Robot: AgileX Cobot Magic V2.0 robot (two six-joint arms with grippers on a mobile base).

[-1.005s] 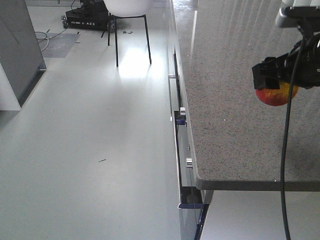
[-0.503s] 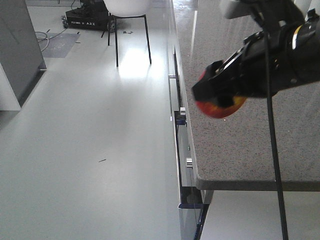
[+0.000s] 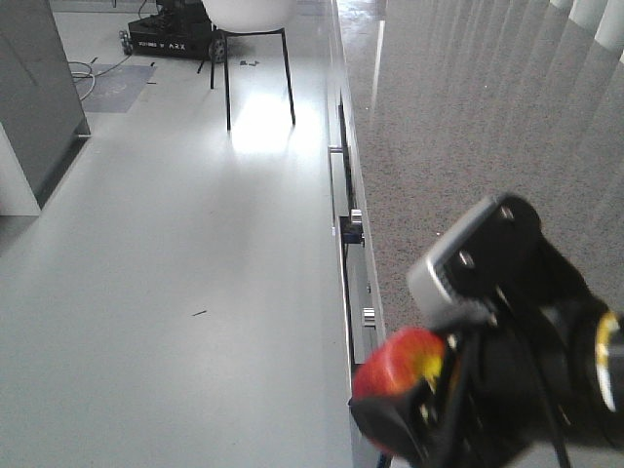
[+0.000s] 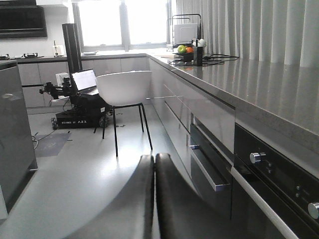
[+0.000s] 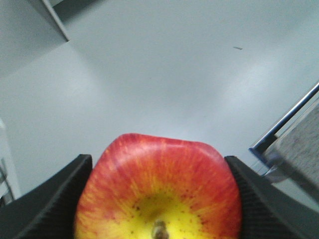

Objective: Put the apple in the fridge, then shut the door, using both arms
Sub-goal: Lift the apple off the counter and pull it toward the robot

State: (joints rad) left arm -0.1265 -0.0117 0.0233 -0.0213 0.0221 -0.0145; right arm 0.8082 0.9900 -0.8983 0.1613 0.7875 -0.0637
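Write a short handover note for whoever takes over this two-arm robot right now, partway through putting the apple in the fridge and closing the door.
Left gripper: jaws shut, holding nothing.
Right gripper: jaws shut on the apple, near the corner of the counter, with bare floor beyond it.
Fridge: the tall grey unit at the left edge may be it; whether its door is open cannot be told.
Done: apple picked up.
Left: carry the apple to the fridge, set it inside, close the door.
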